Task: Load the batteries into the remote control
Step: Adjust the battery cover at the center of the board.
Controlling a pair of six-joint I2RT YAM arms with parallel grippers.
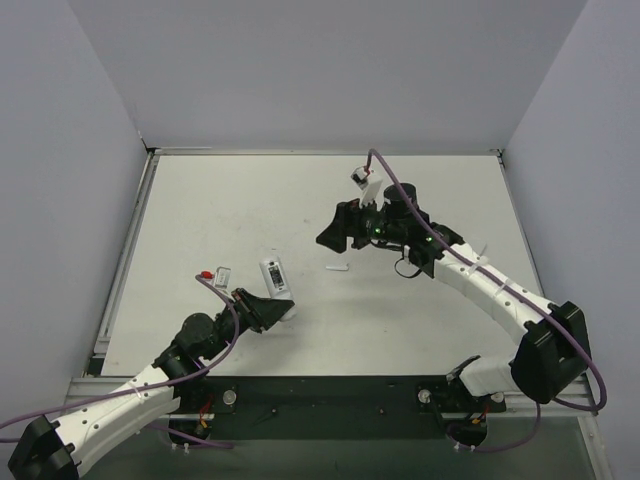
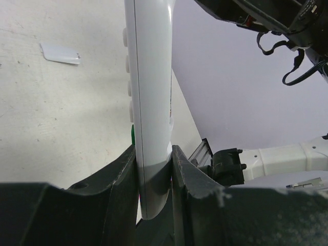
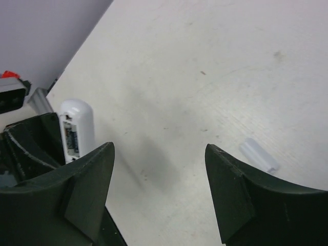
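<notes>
My left gripper [image 1: 283,311] [image 2: 154,154] is shut on one end of the white remote control [image 1: 272,275] [image 2: 151,77] and holds it on edge, with its side buttons facing left. The right wrist view shows the remote [image 3: 77,128] with its back compartment open. My right gripper [image 1: 335,232] [image 3: 159,148] is open and empty. It hovers above the table to the right of the remote. The small white flat cover piece [image 1: 338,268] [image 2: 60,53] [image 3: 259,155] lies on the table between the two grippers. I see no batteries in any view.
The small grey-white object with a red part [image 1: 218,273] [image 3: 11,91] left of the remote is my left arm's wrist camera. The white table [image 1: 250,200] has a metal rail along its left edge, and grey walls stand around it.
</notes>
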